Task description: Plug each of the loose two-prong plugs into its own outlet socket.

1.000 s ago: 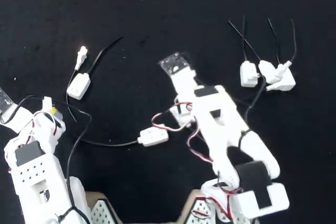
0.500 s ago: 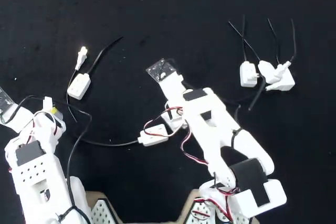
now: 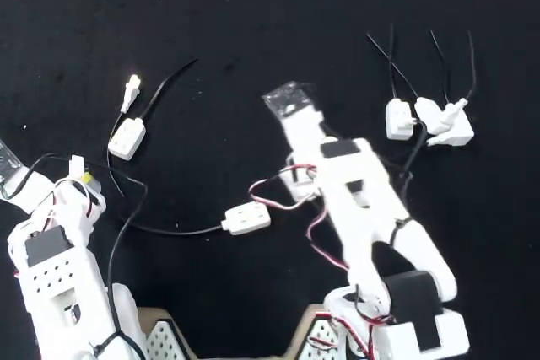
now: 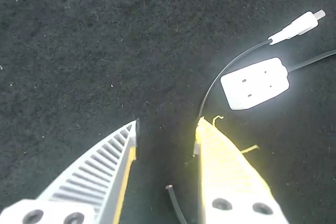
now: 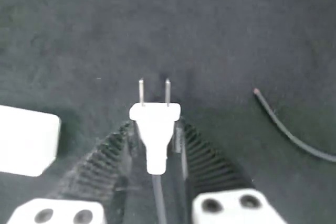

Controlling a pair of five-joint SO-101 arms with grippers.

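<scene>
My right gripper is shut on a white two-prong plug, prongs pointing away from the wrist over bare black cloth. In the high view this gripper hangs near the table's middle. A white socket block lies close beside it. My left gripper stands open with nothing in it, at the table's near left. Ahead of it lie a white two-slot socket and a loose plug. The same socket and plug show left of centre. Another socket lies near the front middle.
Two more white socket blocks with black wires sit at the right. A black cable loops across the left half. A loose black wire end lies near the right gripper. The table is covered in black cloth.
The right arm swung left, then back to the right, and its gripper closed on the plug. The left arm has not moved.
</scene>
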